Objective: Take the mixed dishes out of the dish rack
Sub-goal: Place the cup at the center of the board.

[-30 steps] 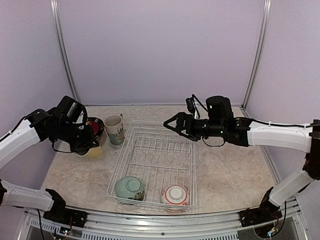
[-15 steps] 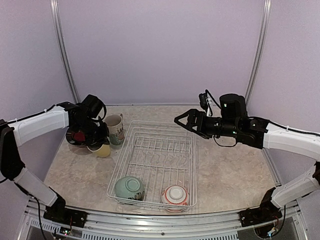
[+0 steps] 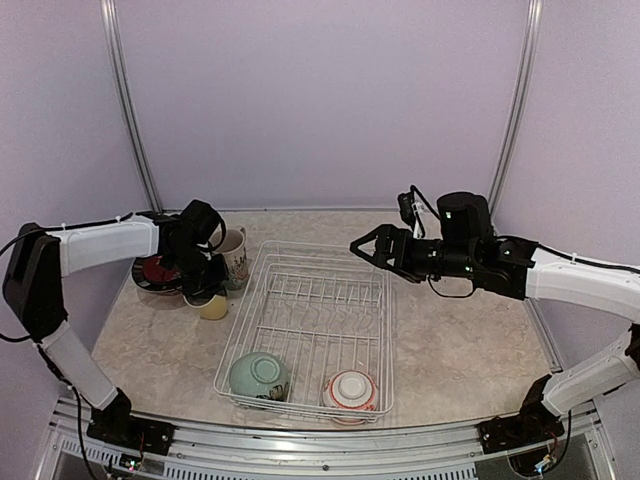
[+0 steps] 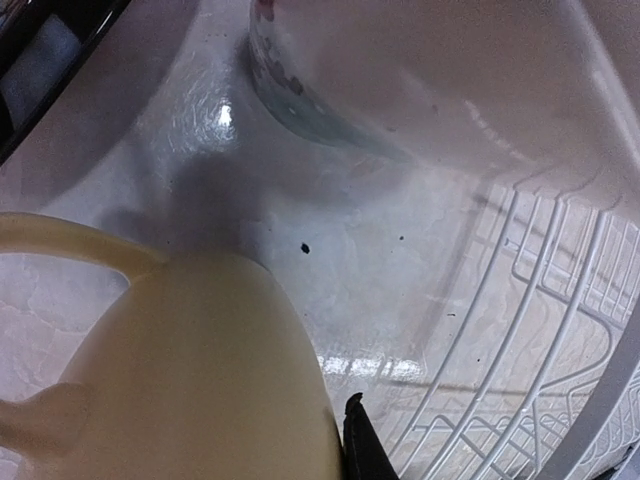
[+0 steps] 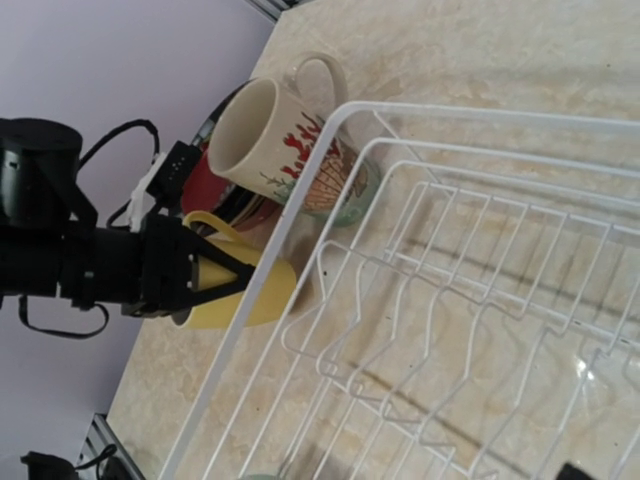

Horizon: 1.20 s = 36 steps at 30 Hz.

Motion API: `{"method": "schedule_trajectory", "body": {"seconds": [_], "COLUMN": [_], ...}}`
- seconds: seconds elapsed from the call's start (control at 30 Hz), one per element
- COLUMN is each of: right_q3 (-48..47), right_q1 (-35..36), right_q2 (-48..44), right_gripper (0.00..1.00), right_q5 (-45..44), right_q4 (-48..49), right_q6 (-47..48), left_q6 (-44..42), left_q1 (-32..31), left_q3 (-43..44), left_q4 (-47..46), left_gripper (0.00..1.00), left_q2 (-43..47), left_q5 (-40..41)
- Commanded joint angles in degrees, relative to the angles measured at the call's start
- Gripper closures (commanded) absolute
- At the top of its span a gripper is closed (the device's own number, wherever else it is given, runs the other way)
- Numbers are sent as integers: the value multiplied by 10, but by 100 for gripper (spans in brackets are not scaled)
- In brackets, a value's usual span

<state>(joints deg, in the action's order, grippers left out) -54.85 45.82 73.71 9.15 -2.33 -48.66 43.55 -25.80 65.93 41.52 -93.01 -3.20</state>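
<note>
While the left gripper [image 3: 207, 290] pinches the rim of the yellow cup [image 3: 213, 306], its jaws drawn almost together on the thin wall, the cup hangs low outside the dish rack [image 3: 320, 320], just off the rack's far left side. Whether the cup's base touches the worktop [image 3: 450, 350] cannot be told. The tall white mug [image 3: 232, 260], printed in red and green, stands upright just beside the cup, near the rack's far left corner. Behind the left gripper lies a stack of plates [image 3: 150, 274], dark-rimmed with red showing. Two dishes sit at the near end of the rack: the pale-green bowl [image 3: 260, 375] on the left and the red-and-white bowl [image 3: 350, 388] on the right. The right gripper [image 3: 362, 245] hovers above the rack's far right part, its jaws spread wide and holding nothing.
</note>
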Motion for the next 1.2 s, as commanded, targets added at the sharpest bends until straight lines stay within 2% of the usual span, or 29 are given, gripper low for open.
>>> {"method": "schedule_trajectory", "body": {"seconds": [0.0,0.1,0.7,0.8,0.93,1.17], "right_q3": [14,14,18,18,13,-28], "right_q1": [-4,-4,-4,-3,-2,31], "right_q2": [-8,-7,-5,-5,0,39], "right_gripper": [0,0,0,0,0,0], "right_q5": [-3,-2,4,-1,-26,-67], "right_q4": [-5,-3,0,-8,-45,-125], "right_q6": [5,4,0,7,29,92], "left_q6": [-11,-10,-13,-13,-14,-19], "left_q1": [3,3,2,1,-5,-5], "left_q3": [3,3,-3,-5,-20,-33], "left_q4": [-20,-20,-7,0,2,18], "left_gripper": [100,100,73,64,47,33], "left_q2": [-7,-12,-7,5,49,134], "left_q5": [28,31,23,24,24,22]}}
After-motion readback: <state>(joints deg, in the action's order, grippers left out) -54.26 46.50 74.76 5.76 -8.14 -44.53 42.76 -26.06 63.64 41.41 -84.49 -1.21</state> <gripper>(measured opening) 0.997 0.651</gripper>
